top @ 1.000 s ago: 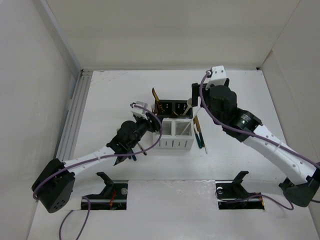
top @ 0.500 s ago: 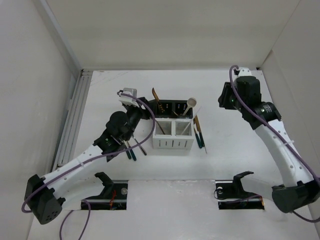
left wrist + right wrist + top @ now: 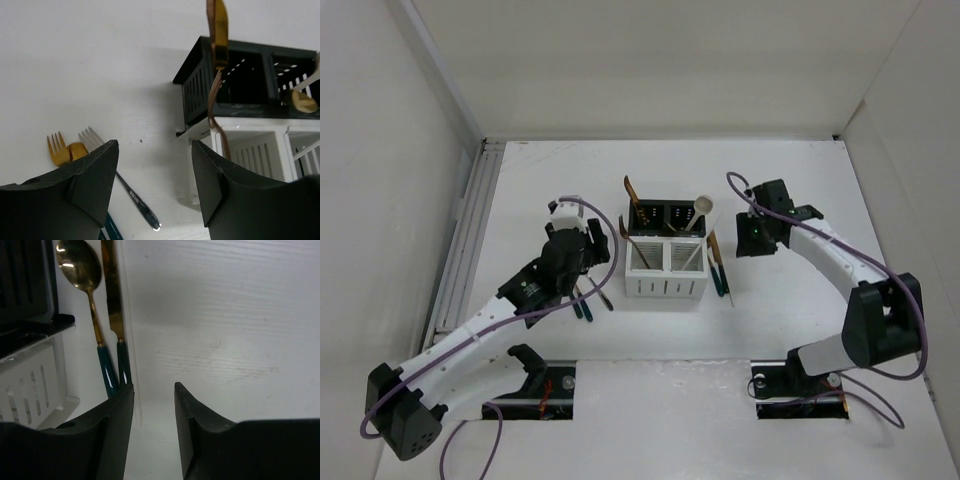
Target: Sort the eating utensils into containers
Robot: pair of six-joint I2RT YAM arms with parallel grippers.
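Observation:
The containers [image 3: 665,262] are two black bins at the back and two white slotted bins in front. A copper utensil [image 3: 631,191] and a cream spoon [image 3: 703,208] stick up from the black bins; both show in the left wrist view, the copper utensil [image 3: 218,30] and the spoon [image 3: 303,98]. A gold spoon [image 3: 80,260] and knife [image 3: 113,295] with teal handles lie right of the bins. Forks [image 3: 57,148] lie left of them. My left gripper [image 3: 597,237] [image 3: 154,145] is open and empty beside the bins' left side. My right gripper [image 3: 747,238] [image 3: 153,386] is open and empty, just right of the teal handles.
More utensils stand inside the white bins [image 3: 650,255]. A silver fork with a dark handle [image 3: 117,177] lies between my left fingers' view and the bins. Enclosure walls stand on the left, back and right. A metal rail [image 3: 470,225] runs along the left edge.
My right arm left the spot above the bins, swung out right, then came down beside the spoon and knife. My left gripper shifted left of the bins.

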